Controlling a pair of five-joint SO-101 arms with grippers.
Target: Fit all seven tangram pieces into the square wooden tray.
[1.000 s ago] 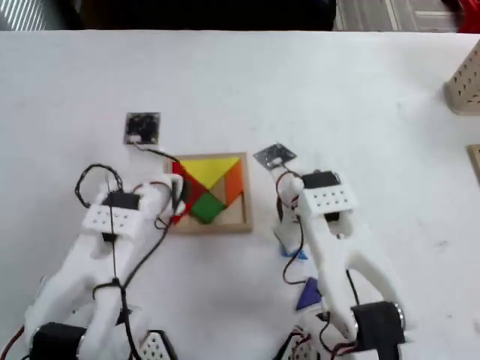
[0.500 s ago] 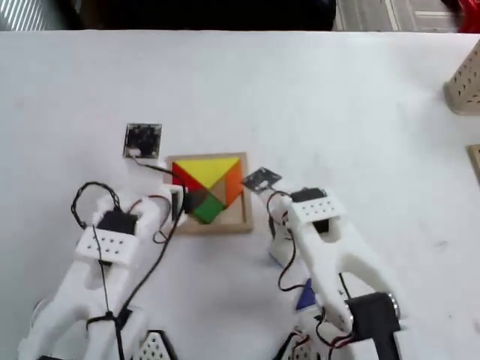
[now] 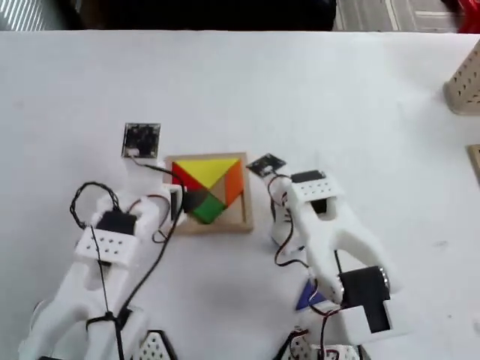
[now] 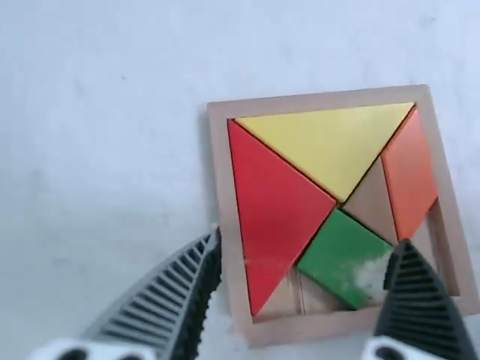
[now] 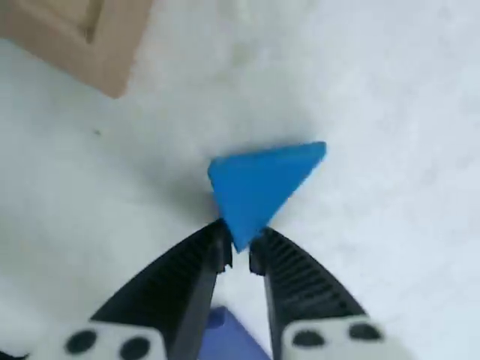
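Observation:
The square wooden tray (image 3: 241, 219) (image 4: 219, 225) holds a yellow triangle (image 4: 326, 142), a red triangle (image 4: 274, 206), a green square (image 4: 341, 255) and an orange piece (image 4: 409, 176). My left gripper (image 4: 307, 244) (image 3: 180, 204) stands open over the tray's near edge, one finger outside the frame and one over the green square. On the table beside the tray's corner (image 5: 82, 41) lies a blue triangle (image 5: 262, 184). My right gripper (image 5: 238, 241) is shut on that triangle's near tip. A purple piece (image 3: 306, 294) (image 5: 225, 330) lies under the right arm.
A perforated wooden block (image 3: 465, 84) stands at the far right edge, with another wooden edge (image 3: 475, 161) below it. Loose black and red cables (image 3: 94, 195) trail around both arms. White table stretches behind the tray.
The left arm drew back a little from the tray. The right arm folded up and now covers the blue triangle in the high view.

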